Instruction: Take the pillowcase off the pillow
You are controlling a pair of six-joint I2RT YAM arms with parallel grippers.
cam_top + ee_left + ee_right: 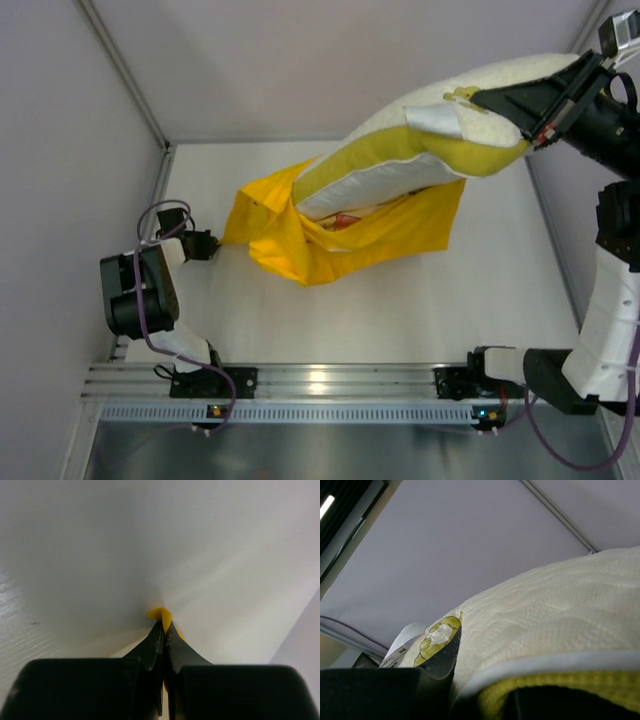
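Pillowcase [270, 230] removal looks about half done. The yellow case sags onto the worktop [400, 310] and covers only the lower end of the cream pillow [500, 75], which slants up to the right. The left gripper [212, 245] is pinched tight on the case's corner, and the right gripper [510, 115] clamps the pillow's raised end. The next move probably calls for drawing the pillow up and away while the left arm anchors the cloth.

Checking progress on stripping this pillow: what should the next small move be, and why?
Probably draw the right gripper, jaws clamped on the pillow, farther up and right. The left gripper pins the pillowcase corner, and the pillow's lower end sits inside it.
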